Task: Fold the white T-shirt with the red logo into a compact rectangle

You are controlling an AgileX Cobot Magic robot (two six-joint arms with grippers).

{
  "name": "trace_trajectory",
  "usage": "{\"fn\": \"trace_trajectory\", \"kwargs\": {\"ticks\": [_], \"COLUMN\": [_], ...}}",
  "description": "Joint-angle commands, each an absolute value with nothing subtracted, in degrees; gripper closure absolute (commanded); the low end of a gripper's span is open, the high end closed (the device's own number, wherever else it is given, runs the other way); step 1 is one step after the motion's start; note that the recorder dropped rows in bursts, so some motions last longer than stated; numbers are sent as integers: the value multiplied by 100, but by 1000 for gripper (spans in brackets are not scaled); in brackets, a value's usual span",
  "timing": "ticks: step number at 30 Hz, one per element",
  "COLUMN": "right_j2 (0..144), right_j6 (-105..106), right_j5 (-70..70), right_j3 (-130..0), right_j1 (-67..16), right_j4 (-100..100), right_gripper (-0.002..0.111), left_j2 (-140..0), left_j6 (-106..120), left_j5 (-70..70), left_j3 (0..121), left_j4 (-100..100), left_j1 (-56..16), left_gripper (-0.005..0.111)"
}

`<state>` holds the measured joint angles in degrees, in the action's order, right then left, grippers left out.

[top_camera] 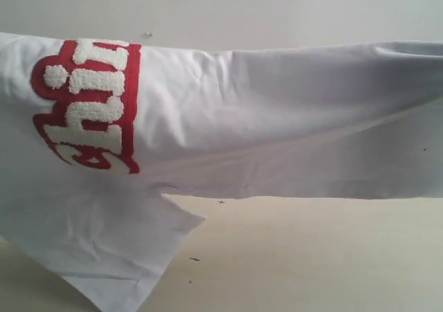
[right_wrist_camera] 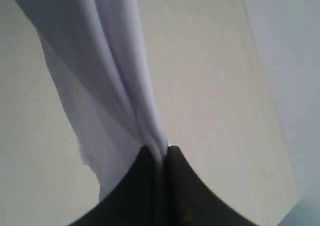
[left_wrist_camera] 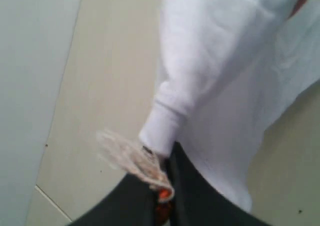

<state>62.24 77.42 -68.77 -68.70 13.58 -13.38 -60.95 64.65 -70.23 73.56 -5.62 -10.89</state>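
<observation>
The white T-shirt (top_camera: 277, 118) is held up and stretched across the exterior view from 9 o'clock to 3 o'clock, clear of most of the worktop (top_camera: 311, 257). The red logo (top_camera: 90, 104) is turned on its side at 9 to 10 o'clock (only part of the fuzzy white lettering is shown inside the red border). A loose flap of cloth hangs toward 7 o'clock; whether it touches the worktop cannot be told.

The left fingers (left_wrist_camera: 200, 206) are clenched on a ribbed edge of the shirt, with an orange tag (left_wrist_camera: 164, 192) caught at the tips. The right fingers (right_wrist_camera: 140, 186) are clenched on a bunched fold of the shirt, and the cloth is drawn away from them in long pleats.

The worktop is a plain cream surface, matt, marked with a few small dark specks at 5 to 6 o'clock. A pale grey-white wall (top_camera: 277, 7) is seen behind it at 12 o'clock.
</observation>
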Motion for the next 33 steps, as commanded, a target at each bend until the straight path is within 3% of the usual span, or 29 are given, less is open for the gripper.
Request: {"fn": "trace_trajectory", "kwargs": {"ticks": [1,10,17,24,33], "right_j2": [5751,4791,4679,4582,4206], "right_j6": [7344,6292,6026,6442,6439], "right_j5": [-6996,-6996,-6996,-6996,-6996], "right_j3": [-6897,-6823,-6581,-5593,-5175], "right_j1": [1032,584,466,466,466], "right_j4": [-1399,-1035,-1159,-1300,-1705], "right_gripper": [108,108,108,108,108], "left_j2": [-5423,-4217,-3352,-2977,-2905], "left_j6": [6050,4475,4144,3698,3375], "left_j5": [-6996,-6996,-6996,-6996,-6996], "left_j3": [7294,6504,5710,6050,5803], "left_j4": [-1172,-278,-453,-533,-580], "left_j1": [-1100,-1976,-2238,-2996,-3143], "left_gripper": [104,107,107,107,107]}}
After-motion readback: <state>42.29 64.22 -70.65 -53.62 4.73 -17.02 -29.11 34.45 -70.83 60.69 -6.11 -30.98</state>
